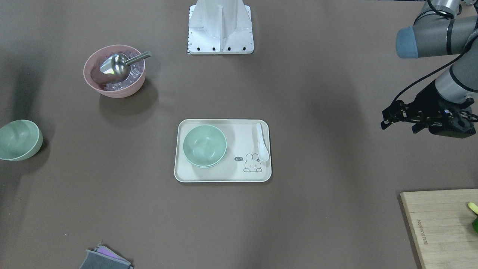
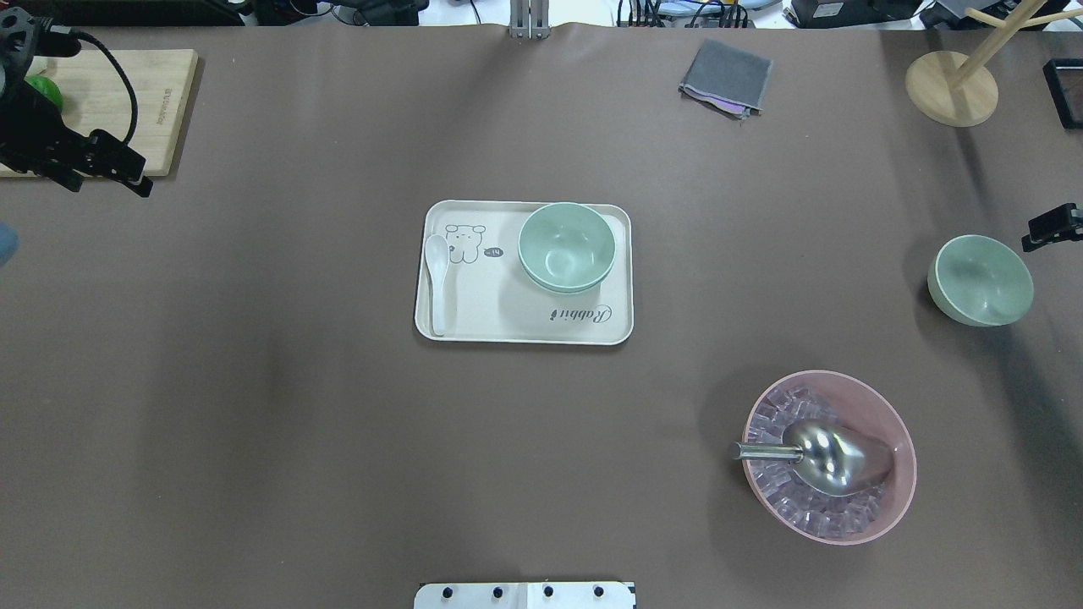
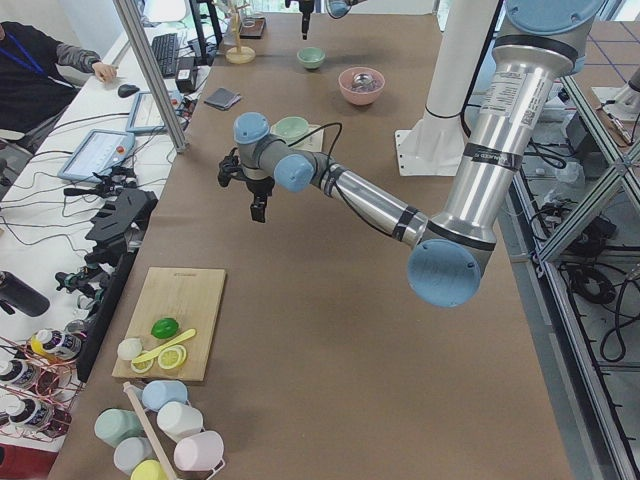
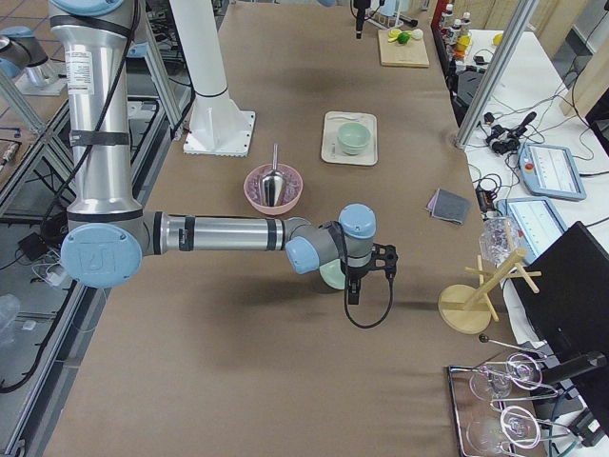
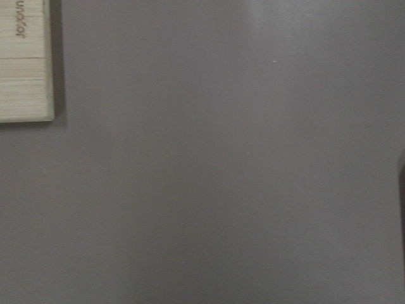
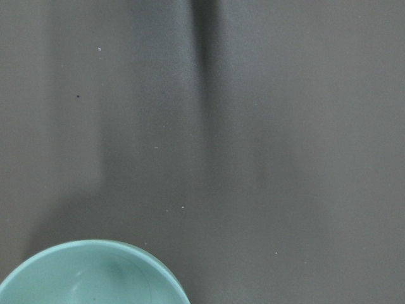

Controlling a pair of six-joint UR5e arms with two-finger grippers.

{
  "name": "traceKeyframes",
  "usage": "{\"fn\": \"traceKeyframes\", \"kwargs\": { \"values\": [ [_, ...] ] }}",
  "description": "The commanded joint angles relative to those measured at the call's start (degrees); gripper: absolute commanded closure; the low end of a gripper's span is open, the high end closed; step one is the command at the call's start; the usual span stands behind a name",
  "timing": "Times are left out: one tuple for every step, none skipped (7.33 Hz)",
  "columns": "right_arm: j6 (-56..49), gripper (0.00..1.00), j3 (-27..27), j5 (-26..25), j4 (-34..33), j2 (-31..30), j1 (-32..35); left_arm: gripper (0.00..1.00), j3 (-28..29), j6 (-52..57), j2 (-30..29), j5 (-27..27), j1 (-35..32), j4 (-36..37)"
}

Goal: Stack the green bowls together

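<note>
Brown tabletop (image 2: 254, 381): far left of the tray (image 2: 440, 326), the left claw (image 2: 106, 179) hangs open and empty. Two nested green bowls (image 2: 565, 245) sit on the tray. Far right of it, the third green bowl (image 2: 981, 279) stands near the right claw (image 2: 1053, 227); that claw is open. Pinched, the bowl's smooth rim could slip, or it could land off-centre and shove the nested pair.

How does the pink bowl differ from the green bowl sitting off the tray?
The pink bowl is larger than the lone green bowl. The pink bowl holds ice cubes and a metal scoop; the green bowl is empty. The pink bowl sits nearer the robot's base than the green bowl. Both are round, upright and stand directly on the table.
</note>
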Motion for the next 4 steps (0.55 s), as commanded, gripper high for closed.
{"fn": "traceKeyframes", "kwargs": {
  "values": [
    [1.7, 0.14, -0.6, 0.0, 1.5, -0.1, -1.2, 0.01, 1.1, 1.5, 0.8, 0.0, -0.6, -0.5],
    [1.7, 0.17, -0.4, 0.0, 1.6, -0.5, -1.4, 0.01, 1.5, 2.5, 0.8, 0.0, -0.6, -0.5],
    [1.7, 0.19, -0.4, 0.1, 1.8, -0.7, -1.7, 0.01, 2.6, 5.3, 0.9, -0.1, -1.5, -0.3],
    [1.8, 0.27, -0.5, 0.1, 4.5, -2.2, -2.2, 0.01, 3.2, 7.7, 1.5, -0.1, -2.7, -0.1]
  ]
}}
